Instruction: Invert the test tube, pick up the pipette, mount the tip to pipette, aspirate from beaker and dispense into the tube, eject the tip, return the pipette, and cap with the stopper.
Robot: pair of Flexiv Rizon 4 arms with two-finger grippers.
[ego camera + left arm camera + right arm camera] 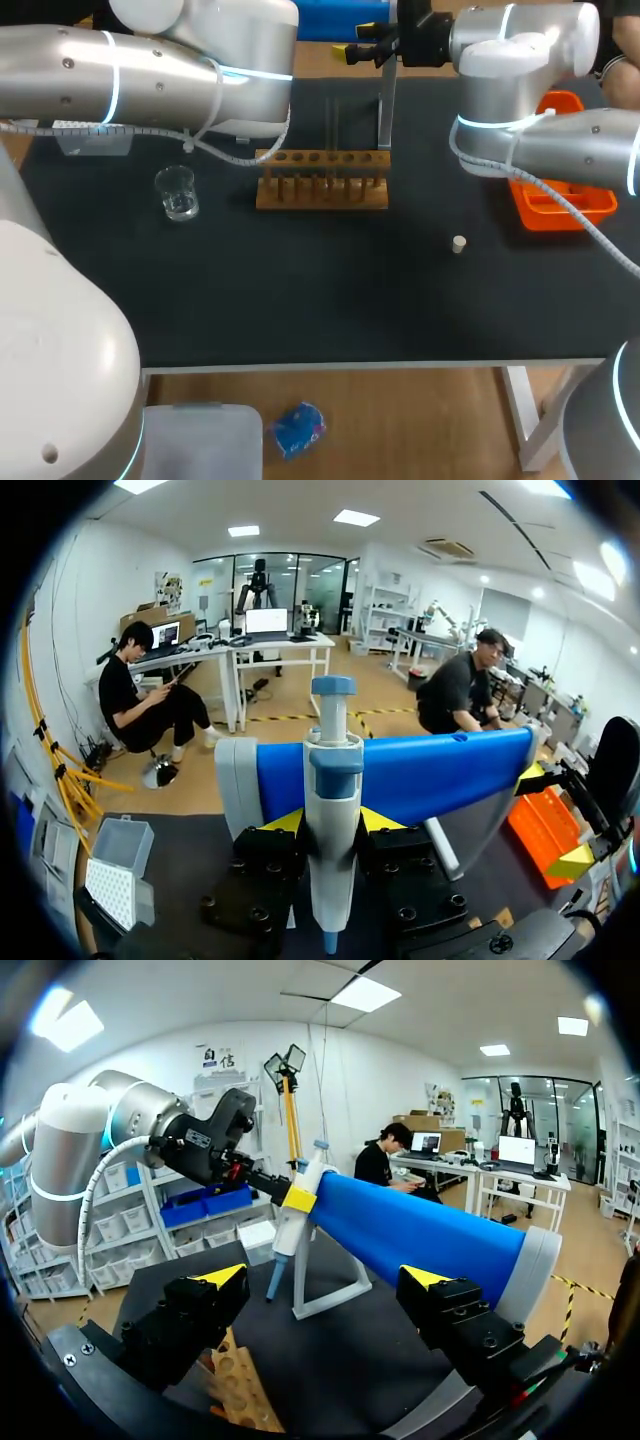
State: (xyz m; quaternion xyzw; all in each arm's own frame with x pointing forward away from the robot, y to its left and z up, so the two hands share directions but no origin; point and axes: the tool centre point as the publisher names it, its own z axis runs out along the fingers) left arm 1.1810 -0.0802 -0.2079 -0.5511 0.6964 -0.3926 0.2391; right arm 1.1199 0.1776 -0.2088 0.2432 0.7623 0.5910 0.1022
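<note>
My left gripper (pixel 333 820) is shut on the white and blue pipette (pixel 332 830), one yellow tip on each side of its body. In the right wrist view the pipette (pixel 292 1222) hangs upright in the left gripper (pixel 298 1198), beside the white stand (pixel 335 1285) at the back of the table. My right gripper (pixel 325 1278) stands wide open a short way from it, with nothing between its fingers. The wooden tube rack (pixel 322 180) sits mid-table with a thin glass tube (pixel 333 130) upright in it. The beaker (pixel 178 192) stands left of the rack. The small stopper (pixel 458 243) lies on the mat to its right.
An orange bin (pixel 560 195) sits at the right edge under my right arm. A clear tip box (pixel 118 875) stands at the back left. My left arm's big link crosses above the mat's back left. The mat's front half holds only the stopper.
</note>
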